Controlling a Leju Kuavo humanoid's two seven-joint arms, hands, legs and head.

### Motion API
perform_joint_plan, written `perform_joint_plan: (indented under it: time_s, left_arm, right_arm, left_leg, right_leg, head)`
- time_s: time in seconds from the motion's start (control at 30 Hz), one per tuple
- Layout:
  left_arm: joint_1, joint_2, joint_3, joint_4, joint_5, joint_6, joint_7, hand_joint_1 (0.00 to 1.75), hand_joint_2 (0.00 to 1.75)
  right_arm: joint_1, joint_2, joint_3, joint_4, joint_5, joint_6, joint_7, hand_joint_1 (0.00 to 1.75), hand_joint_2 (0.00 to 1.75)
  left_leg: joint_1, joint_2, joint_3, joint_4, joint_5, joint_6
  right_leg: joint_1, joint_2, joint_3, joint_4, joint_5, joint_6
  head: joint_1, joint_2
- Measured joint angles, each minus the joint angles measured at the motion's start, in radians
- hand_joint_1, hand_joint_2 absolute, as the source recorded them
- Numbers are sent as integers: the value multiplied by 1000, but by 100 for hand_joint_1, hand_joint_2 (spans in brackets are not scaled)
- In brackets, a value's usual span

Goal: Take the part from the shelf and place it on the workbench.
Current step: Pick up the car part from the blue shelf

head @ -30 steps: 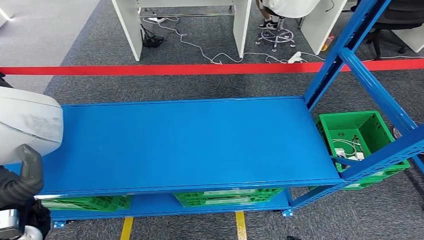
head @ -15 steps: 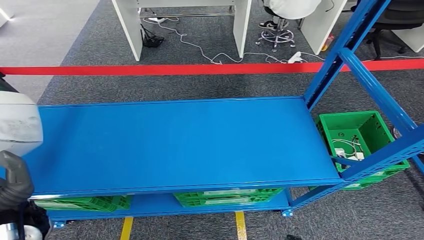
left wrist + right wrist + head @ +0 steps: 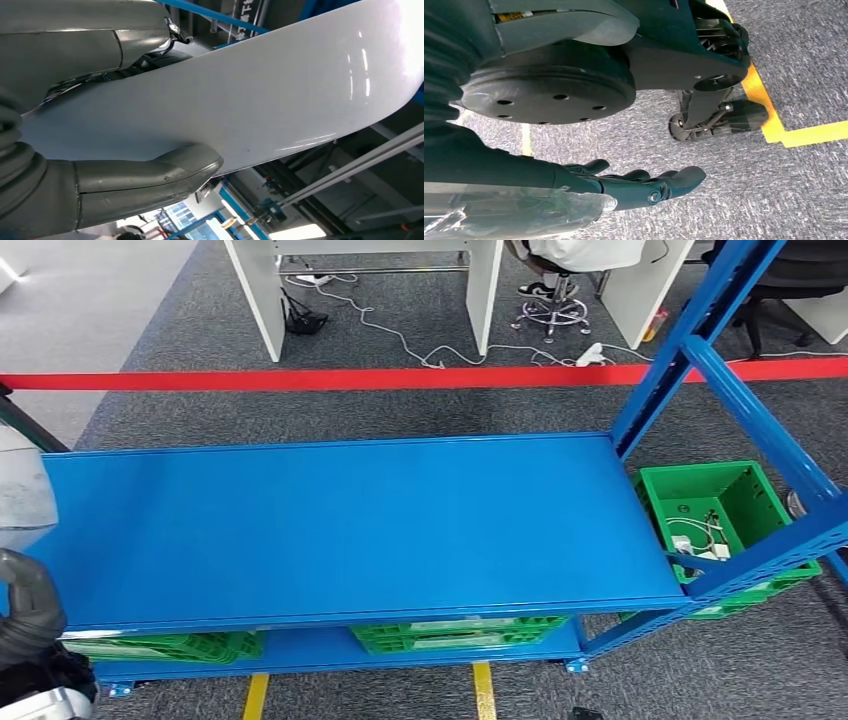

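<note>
Head view: wide blue metal shelf (image 3: 340, 525) with a flat top deck, blue perforated uprights (image 3: 700, 330) at its right end, green plastic crates (image 3: 455, 633) on the lower level and another green plastic crate (image 3: 715, 502) with white cables at the right. Grey carpet floor (image 3: 420, 405), red tape line (image 3: 400, 378), white desk legs (image 3: 262, 295) and loose cables beyond, yellow floor marks (image 3: 482, 690) in front. Large glossy white curved part (image 3: 260, 90) sits at the far left edge of the head view, smooth, shell-like, some scuffs. Left hand (image 3: 100, 180) grasps it, thumb pressed on its surface. Right hand (image 3: 634, 185) hangs over the carpet, fingers stretched out, holding nothing.
</note>
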Motion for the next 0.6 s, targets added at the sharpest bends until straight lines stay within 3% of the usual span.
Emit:
perform_joint_plan:
  time_s: [0.03, 0.1, 0.17, 0.2, 0.23, 0.3, 0.33, 0.4, 0.47, 0.5, 0.53, 0.6]
  left_arm:
    - [-1, -4, 1, 0, -4, 1, -1, 175, 175]
    - [-2, -11, 5, 0, -16, 2, -6, 175, 175]
    - [-2, -20, 12, 2, -33, 2, -17, 175, 175]
    - [-2, -24, 15, 2, -38, 2, -23, 175, 175]
    - [-3, -29, 19, 3, -42, 2, -27, 175, 175]
    - [-4, -36, 26, 4, -43, 2, -32, 175, 175]
    - [-4, -39, 28, 4, -43, 2, -33, 175, 175]
    - [-6, -43, 32, 4, -44, 2, -36, 175, 175]
    - [-7, -47, 35, 5, -45, 2, -37, 175, 175]
    - [-8, -48, 37, 5, -45, 2, -38, 175, 175]
    - [-8, -49, 39, 5, -46, 2, -38, 175, 175]
    - [-10, -50, 43, 6, -46, 2, -38, 175, 175]
  right_arm:
    - [0, 0, 0, 1, 0, 0, 0, 0, 175]
    - [0, 0, 0, 1, 0, 0, -1, 0, 175]
    - [0, 0, -1, 2, 0, 0, -1, 0, 175]
    - [1, 0, -2, 2, 0, 0, -1, 0, 175]
    - [1, 0, -2, 2, 0, 0, -1, 0, 175]
    - [-2, 0, -2, 2, 0, 0, -1, 0, 175]
    - [-4, 1, -2, 3, 1, 0, -1, 0, 175]
    - [-9, 2, -2, 5, 3, -3, -1, 0, 175]
    - [-11, 2, -3, 5, 6, -7, 0, 0, 175]
    - [-11, 2, -3, 5, 6, -8, 0, 0, 175]
    - [-11, 2, -3, 5, 6, -8, 0, 0, 175]
    - [-11, 2, -3, 5, 6, -9, 1, 0, 175]
  left_leg:
    - [5, 2, 1, -5, 5, 2]
    - [9, 5, -1, -7, 7, 4]
    - [14, 8, -3, -7, 9, 0]
    - [18, 8, -4, -7, 10, -3]
    - [23, 8, -5, -6, 11, -9]
    - [30, 7, -6, -2, 13, -26]
    - [31, 5, -8, 0, 14, -36]
    - [29, 3, -11, 3, 21, -53]
    - [33, 2, -16, 5, 24, -65]
    - [34, 3, -24, 16, 9, -68]
    - [33, 3, -38, 45, -20, -69]
    - [27, 3, -80, 158, -110, -63]
  right_leg:
    - [-1, -1, -14, 33, -25, 6]
    - [-8, -2, -63, 153, -95, 19]
    - [-18, -3, -100, 252, -130, 31]
    - [-23, -4, -94, 249, -118, 38]
    - [-28, -5, -68, 209, -90, 45]
    - [-39, -5, 13, 73, -37, 64]
    - [-41, -2, 42, 24, -24, 65]
    - [-39, 6, 57, -4, -26, 47]
    - [-38, 8, 40, 2, -20, 17]
    - [-37, 8, 33, 4, -15, 5]
    - [-35, 7, 24, 4, -8, -7]
    - [-31, 5, 5, 4, 6, -23]
  head:
    - [2, 0]
    - [6, 0]
    - [6, 0]
    - [6, 0]
    - [6, 0]
    - [7, 0]
    - [9, 0]
    - [9, 0]
    - [4, 0]
    - [1, 0]
    - [-2, 0]
    - [-7, 0]
